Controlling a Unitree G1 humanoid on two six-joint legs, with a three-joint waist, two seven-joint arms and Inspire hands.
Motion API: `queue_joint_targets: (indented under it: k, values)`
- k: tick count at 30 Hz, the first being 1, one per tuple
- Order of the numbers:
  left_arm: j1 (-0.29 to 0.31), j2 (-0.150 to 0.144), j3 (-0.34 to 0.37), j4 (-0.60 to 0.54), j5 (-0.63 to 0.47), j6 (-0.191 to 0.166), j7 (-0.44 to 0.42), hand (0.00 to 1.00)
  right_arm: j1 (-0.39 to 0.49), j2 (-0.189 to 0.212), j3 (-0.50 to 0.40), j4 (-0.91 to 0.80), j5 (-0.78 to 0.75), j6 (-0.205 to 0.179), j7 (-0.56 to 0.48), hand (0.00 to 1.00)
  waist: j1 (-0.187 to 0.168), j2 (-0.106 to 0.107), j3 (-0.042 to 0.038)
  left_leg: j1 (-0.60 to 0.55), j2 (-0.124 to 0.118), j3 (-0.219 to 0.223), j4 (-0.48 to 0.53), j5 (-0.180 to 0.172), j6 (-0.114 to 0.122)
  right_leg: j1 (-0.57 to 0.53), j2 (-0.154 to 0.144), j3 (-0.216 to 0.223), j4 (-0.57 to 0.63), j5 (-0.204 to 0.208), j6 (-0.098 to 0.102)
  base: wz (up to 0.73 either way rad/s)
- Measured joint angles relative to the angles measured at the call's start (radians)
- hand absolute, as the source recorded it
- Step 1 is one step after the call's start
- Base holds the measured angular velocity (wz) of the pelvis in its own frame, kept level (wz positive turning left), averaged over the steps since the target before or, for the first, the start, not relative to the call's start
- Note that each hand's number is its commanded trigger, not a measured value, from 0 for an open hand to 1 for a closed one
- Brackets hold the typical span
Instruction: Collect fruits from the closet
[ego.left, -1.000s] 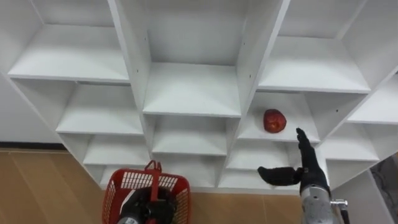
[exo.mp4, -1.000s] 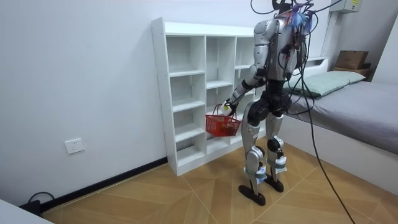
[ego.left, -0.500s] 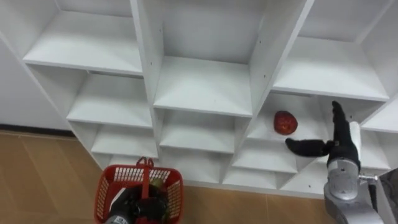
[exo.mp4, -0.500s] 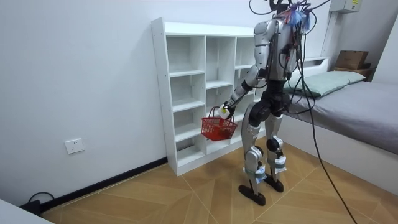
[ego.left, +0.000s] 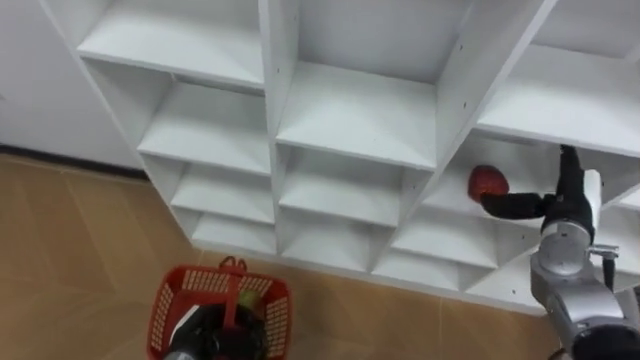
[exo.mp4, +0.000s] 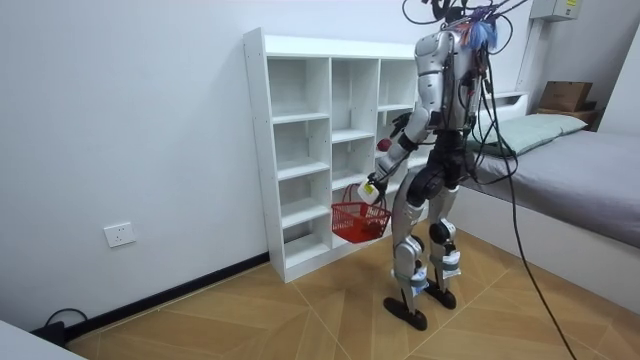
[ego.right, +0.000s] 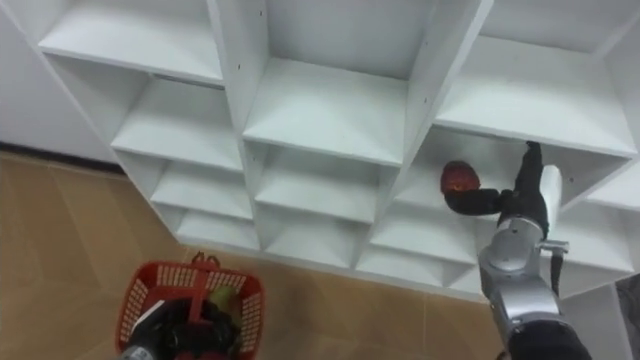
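A red fruit (ego.left: 488, 181) lies on a shelf in the right column of the white closet (ego.left: 350, 110). My right hand (ego.left: 562, 203) is inside that compartment, just right of the fruit. It is open, with straight fingers pointing up and the thumb stretched left until it reaches the fruit's lower side. My left hand (ego.left: 213, 330) is low on the left, shut on the handle of a red basket (ego.left: 160, 305). The basket hangs over the wooden floor in front of the closet, and something yellow-green (ego.left: 256, 290) shows inside it. In the room view I stand upright facing the closet, the basket (exo.mp4: 358, 222) at knee height.
The closet's upright dividers (ego.left: 455, 95) and shelf edges hem in the right hand on both sides. The other compartments in view hold nothing. Behind me in the room view stands a bed (exo.mp4: 575, 150), with open wooden floor (exo.mp4: 250, 320) at the room view's left.
My right hand has risen into the compartment and closed in on the fruit, its thumb now against it. The head view has shifted left and down. The basket has swung a little.
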Motion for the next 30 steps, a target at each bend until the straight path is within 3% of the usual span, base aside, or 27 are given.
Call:
queue_joint_targets:
  k: [6,20,23,30]
  values:
    - [-0.002,0.002,-0.001,0.028,0.011,0.0,0.0,1.0,-0.03,-0.001,0.0,0.01,0.007,0.0,-0.021,0.0,0.013,0.003,0.0018,-0.078,-0.005,0.009,0.0,0.018,0.005,-0.097,-0.015,-0.008,0.035,-0.001,0.0,-0.02]
    - [-0.046,-0.003,-0.051,0.053,0.01,-0.002,-0.002,1.0,-0.109,-0.006,-0.002,0.075,0.006,-0.014,-0.043,0.0,0.013,0.01,0.0187,-0.177,-0.028,0.007,0.004,0.032,0.023,-0.22,-0.048,-0.011,0.101,-0.008,0.008,0.03]
    - [-0.057,-0.012,-0.058,0.053,0.01,-0.002,-0.002,1.0,-0.118,-0.006,-0.007,0.073,0.002,-0.014,-0.052,0.0,0.013,0.014,0.0237,-0.192,-0.038,0.011,0.002,0.035,0.028,-0.246,-0.061,-0.009,0.119,-0.015,0.016,0.0]
    - [-0.062,-0.032,-0.06,0.052,0.011,-0.001,-0.002,1.0,-0.177,-0.006,-0.038,0.072,-0.024,-0.013,-0.093,0.0,0.019,0.016,0.0247,-0.248,-0.035,0.035,0.014,0.038,0.032,-0.32,-0.062,0.018,0.145,-0.015,0.016,-0.09]
